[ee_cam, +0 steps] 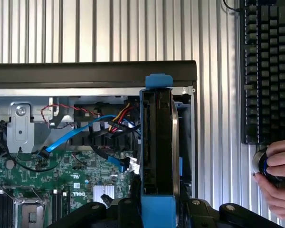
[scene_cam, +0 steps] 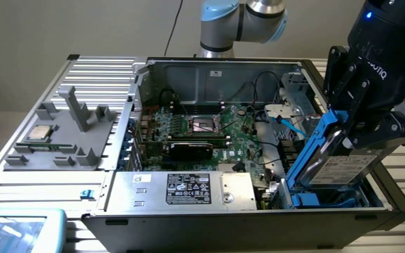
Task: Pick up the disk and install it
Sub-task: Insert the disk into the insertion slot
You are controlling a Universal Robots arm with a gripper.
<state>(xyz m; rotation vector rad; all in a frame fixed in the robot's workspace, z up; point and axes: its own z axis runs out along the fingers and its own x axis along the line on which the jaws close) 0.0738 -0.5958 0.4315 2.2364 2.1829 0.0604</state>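
Now, in the exterior view my gripper (scene_cam: pixel 357 126) is clamped on the upper end of the disk (scene_cam: pixel 333 166), which stands tilted on edge, I think to slide into the drive bay (scene_cam: pixel 371 191). In the wrist view its thin edge sits over that bay.

So the silver-and-pale-blue jointed robot arm (scene_cam: pixel 241 21) stands at the far side and reaches over to the exterior view's right, where its bulky black wrist housing (scene_cam: pixel 392 42) hangs in the foreground, pointing down. Below it, the black two-finger gripper (scene_cam: pixel 350 132) is clamped on the upper end of the flat grey-metal disk in its blue plastic carrier (scene_cam: pixel 329 166), which it holds on edge. In the wrist view the gripper (ee_cam: pixel 156 213) has its black fingers (ee_cam: pixel 92 211) either side of the disk (ee_cam: pixel 156 142) - one per flat face.
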